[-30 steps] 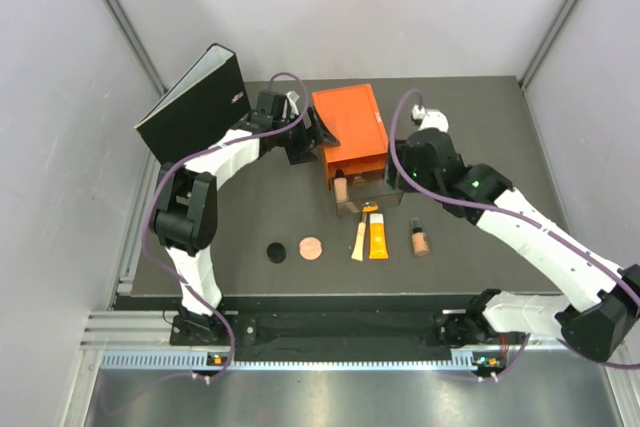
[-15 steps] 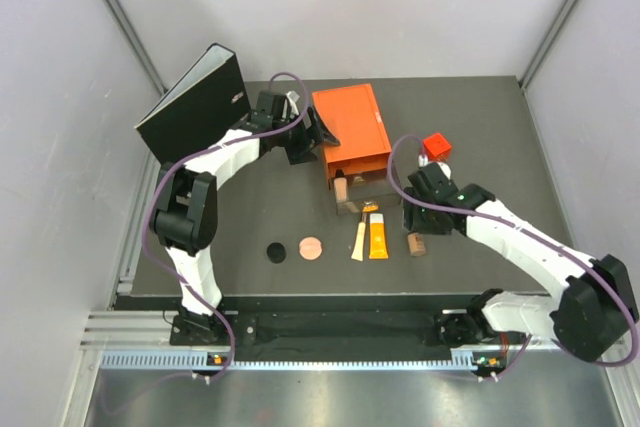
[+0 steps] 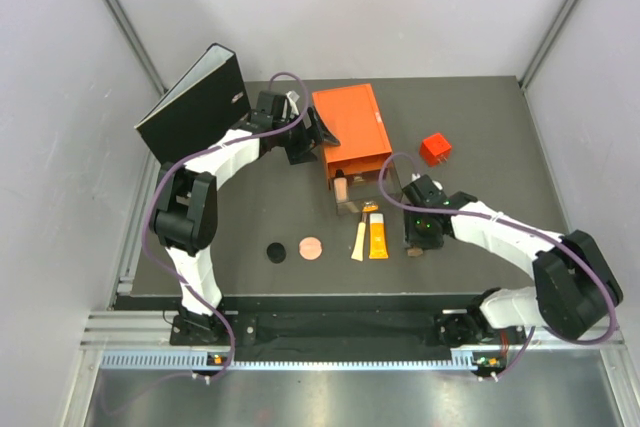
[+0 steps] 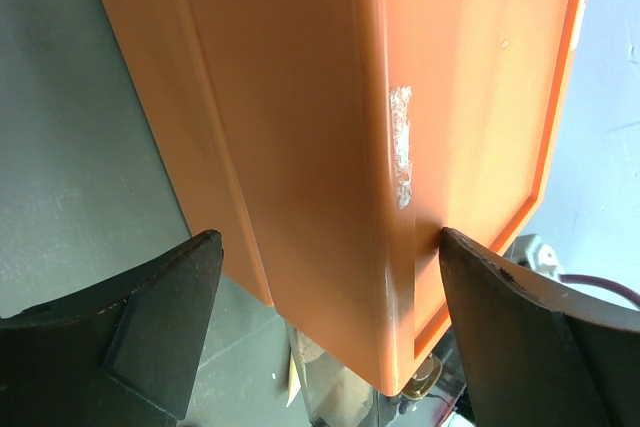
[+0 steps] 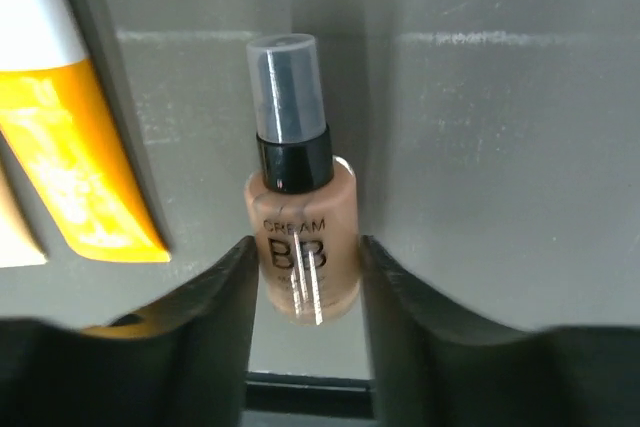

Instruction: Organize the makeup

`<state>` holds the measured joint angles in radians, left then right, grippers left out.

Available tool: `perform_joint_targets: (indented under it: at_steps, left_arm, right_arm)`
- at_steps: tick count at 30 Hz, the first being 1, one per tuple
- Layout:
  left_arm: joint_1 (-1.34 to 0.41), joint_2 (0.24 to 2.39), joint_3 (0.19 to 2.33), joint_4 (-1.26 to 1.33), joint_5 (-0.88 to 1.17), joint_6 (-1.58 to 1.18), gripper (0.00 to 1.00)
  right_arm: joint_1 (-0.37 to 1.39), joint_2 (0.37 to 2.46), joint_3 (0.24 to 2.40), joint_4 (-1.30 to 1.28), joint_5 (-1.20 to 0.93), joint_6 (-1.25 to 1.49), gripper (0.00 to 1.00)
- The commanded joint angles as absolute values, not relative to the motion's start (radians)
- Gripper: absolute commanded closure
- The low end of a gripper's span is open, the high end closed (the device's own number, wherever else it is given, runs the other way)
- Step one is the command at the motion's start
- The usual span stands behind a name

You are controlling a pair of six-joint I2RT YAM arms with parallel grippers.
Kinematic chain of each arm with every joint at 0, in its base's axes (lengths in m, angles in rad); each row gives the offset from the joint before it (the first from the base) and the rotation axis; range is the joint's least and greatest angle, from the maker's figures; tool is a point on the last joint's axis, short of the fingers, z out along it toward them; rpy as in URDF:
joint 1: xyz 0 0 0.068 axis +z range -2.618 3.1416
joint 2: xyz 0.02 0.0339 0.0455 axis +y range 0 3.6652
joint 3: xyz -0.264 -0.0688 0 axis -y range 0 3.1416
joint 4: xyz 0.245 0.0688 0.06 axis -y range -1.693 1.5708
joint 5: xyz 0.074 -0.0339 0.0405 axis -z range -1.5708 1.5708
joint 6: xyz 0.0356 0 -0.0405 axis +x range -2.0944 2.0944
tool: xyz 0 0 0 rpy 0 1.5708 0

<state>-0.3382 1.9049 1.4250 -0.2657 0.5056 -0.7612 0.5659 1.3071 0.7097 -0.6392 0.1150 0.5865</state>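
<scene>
At the far left of the tabletop (image 3: 480,117) a black binder (image 3: 190,112) stands tilted on edge. Next to it, the left arm reaches across to the orange box (image 3: 350,127). The left fingers (image 4: 150,327) are spread wide, 1 on each side of the box's corner. Both tips sit close against its sides, but I cannot tell whether they press on it.

Near the front edge lie 2 small discs just beside each other, the black disc (image 3: 276,251) on the left and the copper disc (image 3: 311,247) on the right. A little farther back, a second bottle (image 3: 342,190) sits at the open near end of the orange box.

To the right of the discs, the beige-handled brush (image 3: 358,242) and the orange-yellow tube (image 3: 378,237) lie side by side, nearly touching.

Just right of the tube, the right arm is bent low over the tan bottle (image 5: 300,247). This bottle lies flat on the tabletop with its black collar and clear cap pointing away from the wrist. The right fingers (image 5: 210,347) pinch its lower body, 1 against each side with no gap showing. From above, the arm hides most of the bottle.

Farther back on the right, well apart from the rest, sits a small red cube (image 3: 435,148).
</scene>
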Motion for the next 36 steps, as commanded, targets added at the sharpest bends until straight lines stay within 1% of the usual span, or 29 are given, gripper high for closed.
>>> perform_joint_targets:
  at_steps: [1,2,3,6,14,20,24,30,36]
  left_arm:
    - [-0.339,1.93,1.391,-0.38,0.448,-0.716,0.08]
    - [-0.339,1.93,1.391,-0.377,0.448,-0.718,0.08]
    - [-0.339,1.93,1.394,-0.376,0.449,-0.718,0.08]
    - [-0.339,1.933,1.399,-0.379,0.448,-0.716,0.08]
    - [-0.339,1.942,1.405,-0.377,0.448,-0.716,0.08]
    - [-0.339,1.951,1.411,-0.387,0.449,-0.707,0.08]
    - [-0.339,1.954,1.419,-0.393,0.449,-0.701,0.08]
    - [-0.339,1.96,1.431,-0.402,0.454,-0.698,0.07]
    - [-0.339,1.965,1.43,-0.405,0.451,-0.696,0.07]
  right_arm:
    - [0.551,1.347,0.68,-0.542,0.101,0.583,0.68]
    - [0.552,1.35,0.677,-0.537,0.101,0.583,0.76]
    - [0.552,1.348,0.675,-0.535,0.1,0.583,0.86]
    - [0.552,1.312,0.678,-0.557,0.109,0.584,1.0]
    - [0.513,1.148,0.712,-0.652,0.176,0.62,1.0]
    - [0.503,1.086,0.834,-0.733,0.31,0.598,1.0]
    - [0.505,1.08,0.957,-0.742,0.337,0.56,1.0]
    - [0.511,1.131,1.13,-0.756,0.339,0.502,1.0]
    - [0.543,1.192,1.219,-0.723,0.278,0.485,1.0]
